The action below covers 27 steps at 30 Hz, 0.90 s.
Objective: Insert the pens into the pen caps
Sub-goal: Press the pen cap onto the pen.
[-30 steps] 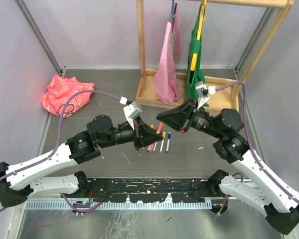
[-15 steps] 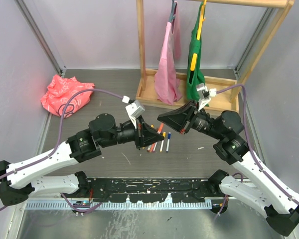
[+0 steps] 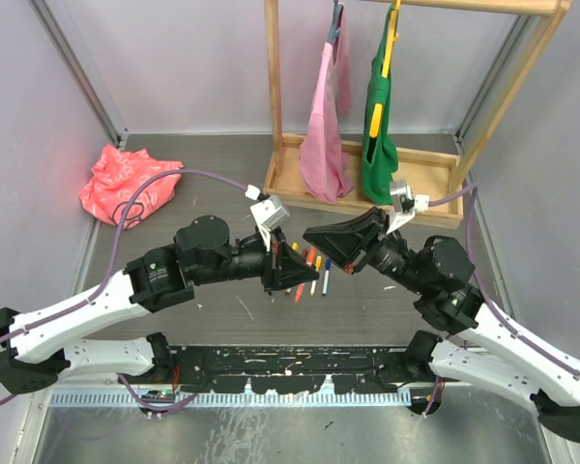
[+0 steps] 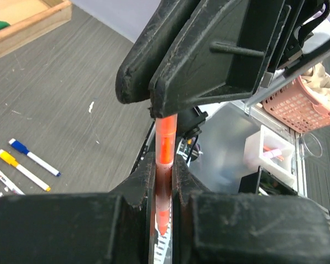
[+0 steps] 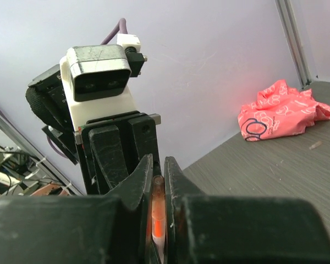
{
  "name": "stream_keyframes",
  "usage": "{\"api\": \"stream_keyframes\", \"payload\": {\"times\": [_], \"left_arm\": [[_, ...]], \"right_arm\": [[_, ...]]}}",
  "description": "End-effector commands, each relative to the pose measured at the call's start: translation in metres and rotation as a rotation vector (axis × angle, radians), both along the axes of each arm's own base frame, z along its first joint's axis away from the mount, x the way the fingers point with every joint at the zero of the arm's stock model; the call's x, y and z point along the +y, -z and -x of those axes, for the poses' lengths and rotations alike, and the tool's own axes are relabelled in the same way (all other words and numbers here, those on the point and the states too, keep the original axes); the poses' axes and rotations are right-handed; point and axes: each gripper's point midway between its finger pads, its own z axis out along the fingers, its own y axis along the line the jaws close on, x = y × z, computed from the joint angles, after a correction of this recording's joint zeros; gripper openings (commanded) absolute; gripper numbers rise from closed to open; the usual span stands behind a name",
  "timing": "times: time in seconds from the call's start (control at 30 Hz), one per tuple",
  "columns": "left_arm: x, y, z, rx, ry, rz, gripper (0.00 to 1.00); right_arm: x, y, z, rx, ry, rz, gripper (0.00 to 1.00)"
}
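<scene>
orange pen [image 4: 166, 140]: light, stiff, smooth plastic, slim. likely to slip or swivel in a pinch, so it is best taken on the barrel, square to the pads. it hangs in the air between the two tools, above the counter [image 4: 55, 82].
left tool [image 4: 164, 170]: pressed together, pinching one end of the pen.
right tool [image 5: 158, 176]: pressed together on the other end, nose to nose with the left. cannot tell if a cap is seated.
blue pen [image 4: 34, 158] and yellow pen [image 4: 22, 169] lie loose on the counter.
</scene>
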Motion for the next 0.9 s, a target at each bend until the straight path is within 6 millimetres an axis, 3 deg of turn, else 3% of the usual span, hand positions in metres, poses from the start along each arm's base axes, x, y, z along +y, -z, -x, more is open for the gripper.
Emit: {"api": "stream_keyframes", "payload": {"times": [0.0, 0.23, 0.5, 0.63, 0.73, 0.87], "left_arm": [[0.018, -0.135, -0.032, -0.171, -0.183, 0.382, 0.0], [0.036, -0.158, -0.032, -0.221, -0.222, 0.43, 0.0], [0.047, -0.166, -0.03, -0.247, -0.239, 0.435, 0.0], [0.037, -0.158, -0.027, -0.234, -0.2, 0.416, 0.0], [0.031, -0.151, -0.026, -0.226, -0.176, 0.392, 0.0], [0.02, -0.139, -0.026, -0.205, -0.148, 0.356, 0.0]], "right_arm": [[0.038, 0.09, 0.048, 0.125, -0.197, 0.227, 0.0], [0.046, 0.127, 0.069, 0.19, -0.226, 0.306, 0.0], [0.039, 0.162, 0.081, 0.236, -0.229, 0.401, 0.0], [0.032, 0.146, 0.073, 0.201, -0.174, 0.388, 0.0], [0.026, 0.12, 0.064, 0.141, -0.121, 0.376, 0.0], [0.02, 0.075, 0.051, 0.038, -0.048, 0.37, 0.08]]}}
